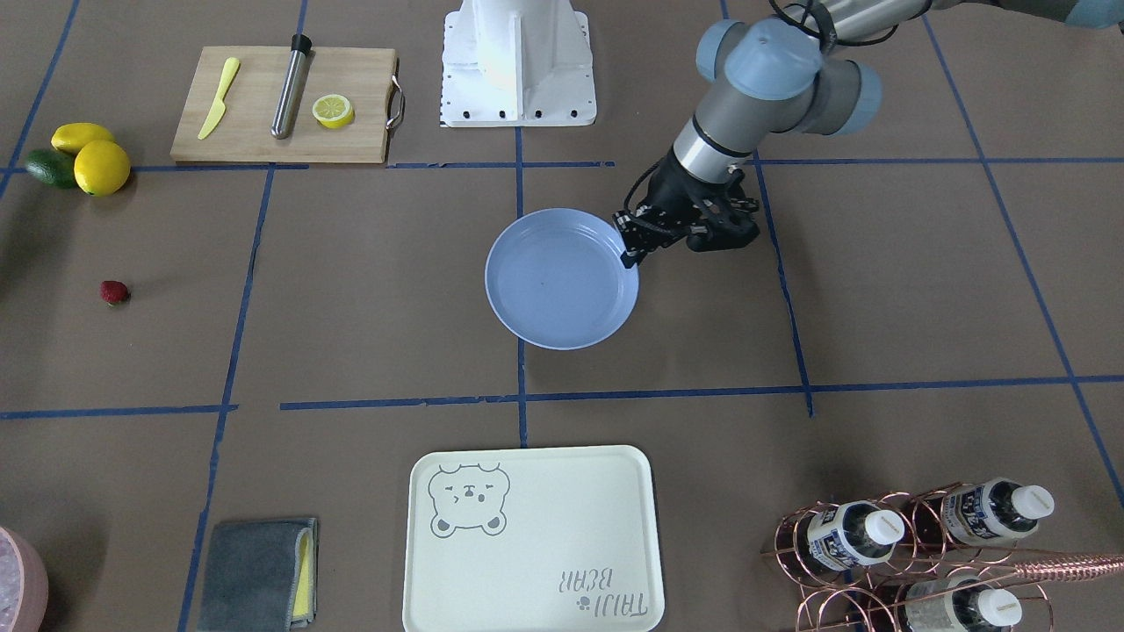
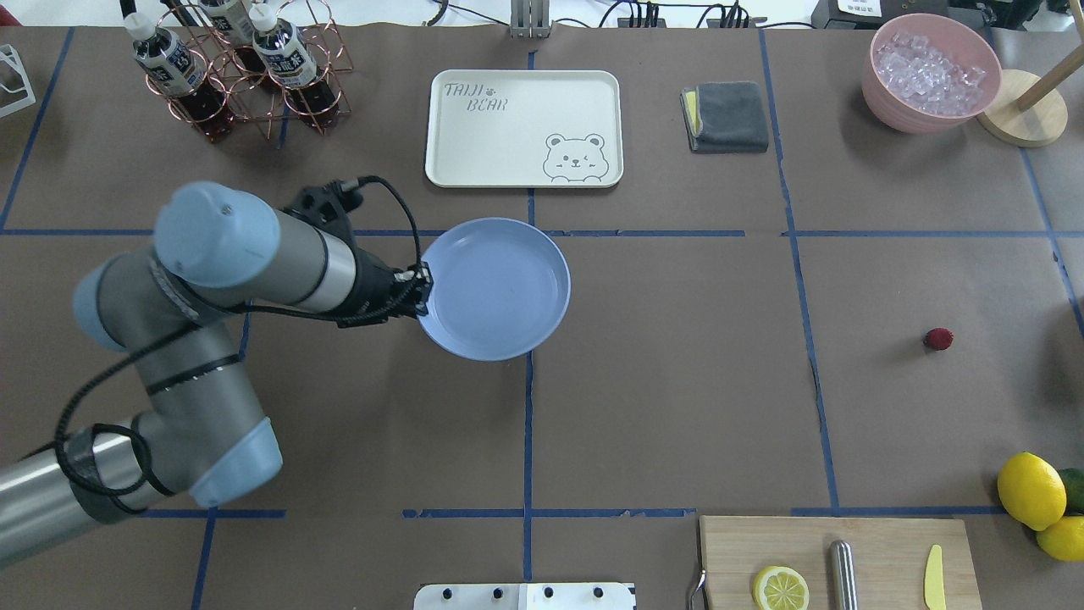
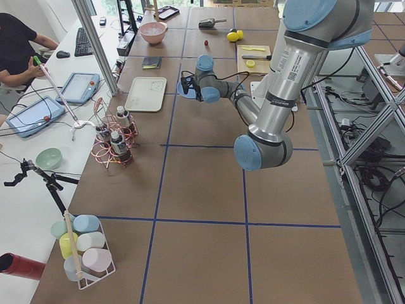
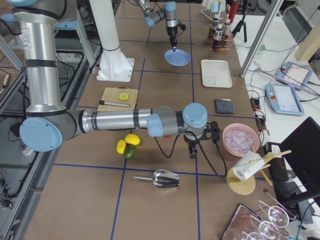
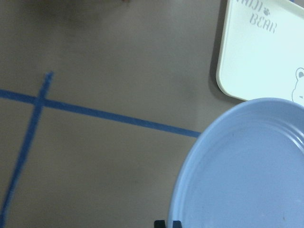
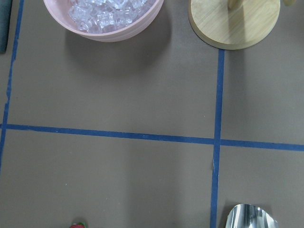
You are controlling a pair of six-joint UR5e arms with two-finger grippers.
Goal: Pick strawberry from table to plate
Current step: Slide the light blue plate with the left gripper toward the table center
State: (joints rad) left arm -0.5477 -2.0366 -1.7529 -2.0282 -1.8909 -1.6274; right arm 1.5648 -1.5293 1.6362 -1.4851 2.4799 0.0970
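My left gripper (image 2: pixel 421 290) is at the left rim of the plate (image 2: pixel 500 288), in the middle of the overhead view. In the left wrist view two dark fingertips (image 5: pixel 159 223) show at the bottom edge. They are close together, one on either side of the rim, so I am narrow and pinched on the plate. The plate sits over a crossing of blue tape lines on the table (image 2: pixel 677 381). It is just below the tray (image 2: pixel 523 127) in that view and does not touch it.

The strawberry (image 2: pixel 937 339) lies on the table at the right of the overhead frame, well apart from the plate. It is alone inside its taped square, and the lemons (image 2: pixel 1031 490) are well below it at the lower right edge.

My right gripper (image 4: pixel 194 152) shows only in the right side view, near the centre of the frame. It points down at the table beside the ice bowl (image 4: pixel 241 140). Its fingers are wide open. The right wrist view looks straight down on the table. There the strawberry is cut by the bottom edge left of centre, the ice bowl is at the top left, and a scoop (image 6: pixel 249 218) is at the bottom right.
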